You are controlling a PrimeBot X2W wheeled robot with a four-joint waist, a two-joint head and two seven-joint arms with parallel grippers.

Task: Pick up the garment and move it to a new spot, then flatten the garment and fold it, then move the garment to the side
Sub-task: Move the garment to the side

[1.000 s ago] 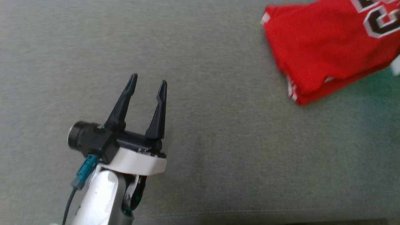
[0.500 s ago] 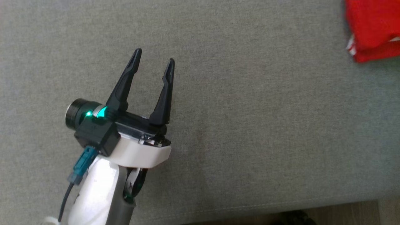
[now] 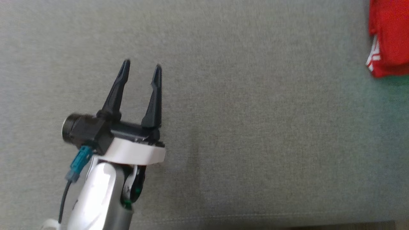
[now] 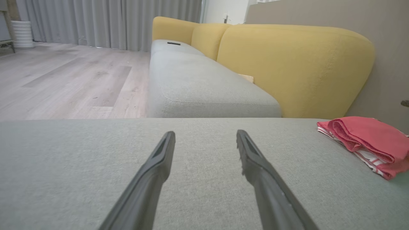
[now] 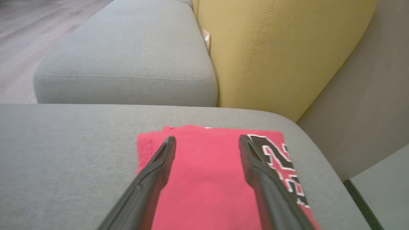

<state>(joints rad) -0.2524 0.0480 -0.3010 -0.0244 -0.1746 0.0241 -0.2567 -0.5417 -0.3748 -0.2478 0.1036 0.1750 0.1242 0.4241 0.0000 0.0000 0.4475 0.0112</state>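
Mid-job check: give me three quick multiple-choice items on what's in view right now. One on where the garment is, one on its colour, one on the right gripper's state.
1. Where does the garment lie?
A. on the wooden floor
B. on the grey cushion, to the right of the left gripper
C. draped over the yellow backrest

2. What is its main colour?
A. blue
B. green
C. red

3. How does the right gripper stand?
A. open, jaws spread over the flat garment
B. shut on the garment
C. shut on nothing

Answers:
1 B: the head view shows it at the cushion's far right edge.
2 C: the cloth is red, with black-and-white numerals.
3 A: the right wrist view shows the jaws apart with no cloth pinched.
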